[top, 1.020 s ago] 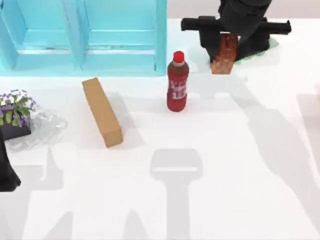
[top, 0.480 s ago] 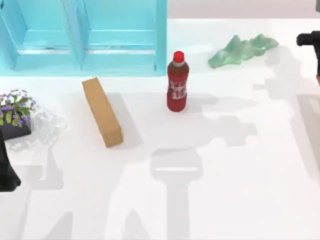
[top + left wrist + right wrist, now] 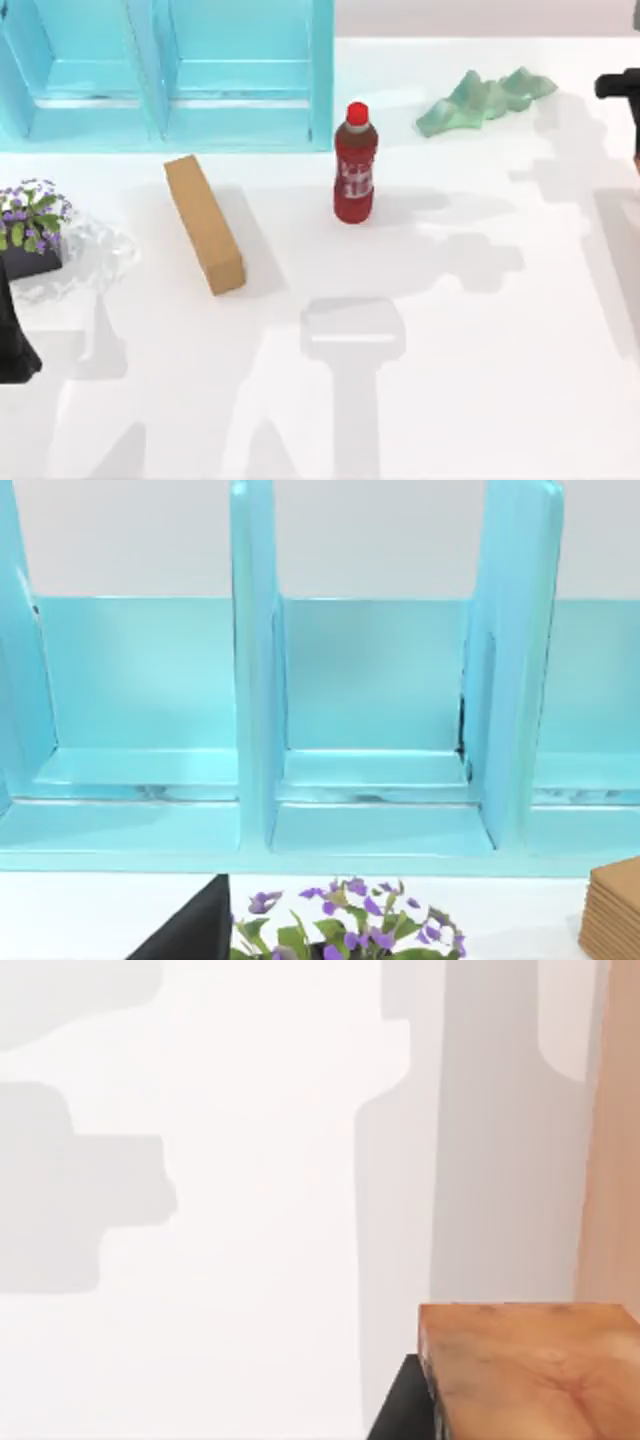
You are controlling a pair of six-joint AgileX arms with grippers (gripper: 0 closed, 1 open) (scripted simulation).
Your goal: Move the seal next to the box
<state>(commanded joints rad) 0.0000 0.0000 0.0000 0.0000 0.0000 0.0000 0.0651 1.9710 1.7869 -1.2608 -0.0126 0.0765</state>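
The seal, a glossy orange-brown block, sits close to the camera in the right wrist view, high above the white table. My right gripper is shut on it, and one black finger shows against its side. In the top view, part of my right arm pokes in at the right edge near the back. The box, brown-orange, shows at the right edge of the right wrist view, near the seal; a long brown carton lies left of centre. Its corner also appears in the left wrist view. My left arm is parked at the left edge.
A red-capped bottle stands upright at the centre, right of the carton. A blue shelf unit fills the back left. A crumpled green object lies at the back right. A pot of purple flowers sits at the left edge.
My right arm carried the seal from the back, beside the bottle, out to the right edge, uncovering the green object. It has barely shifted in the last half second.
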